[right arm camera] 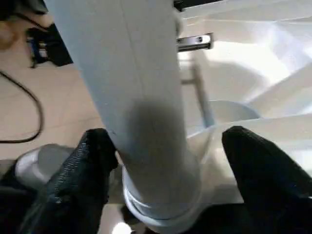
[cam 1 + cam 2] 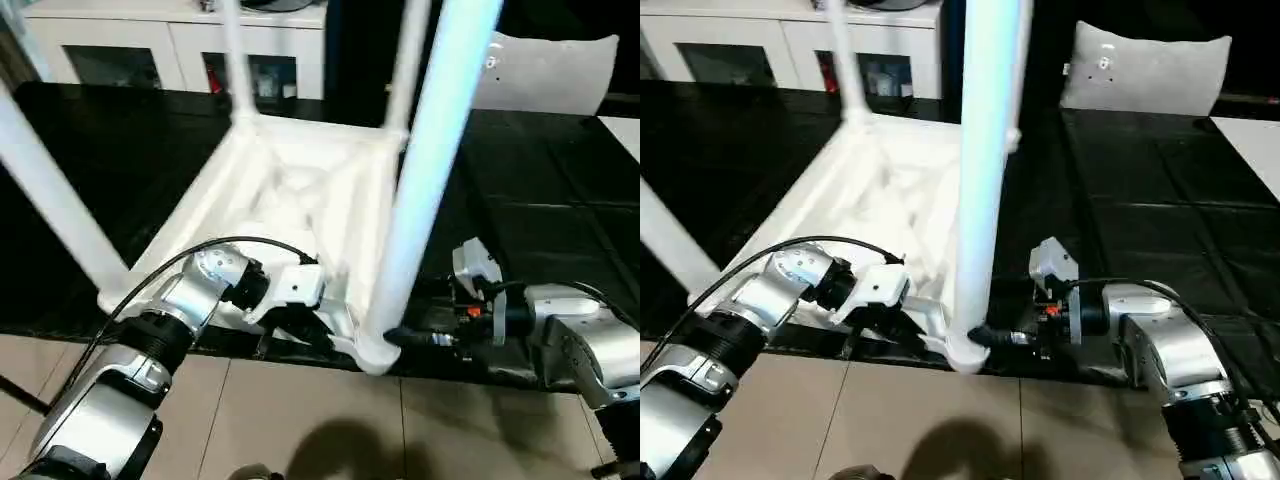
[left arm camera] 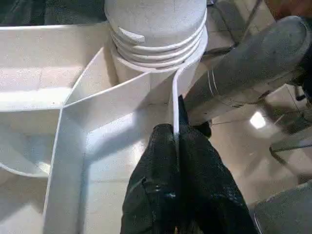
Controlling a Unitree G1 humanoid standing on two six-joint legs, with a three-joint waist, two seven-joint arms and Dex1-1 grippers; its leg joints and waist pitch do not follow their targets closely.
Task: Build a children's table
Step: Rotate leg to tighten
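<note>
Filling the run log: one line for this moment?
left gripper: shut on tabletop rim | right gripper: open around near leg | four legs up

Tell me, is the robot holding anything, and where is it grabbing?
The left gripper pinches a thin rib wall of the tabletop beside the near corner socket. The right gripper straddles the near leg at its base, fingers open around it.
</note>
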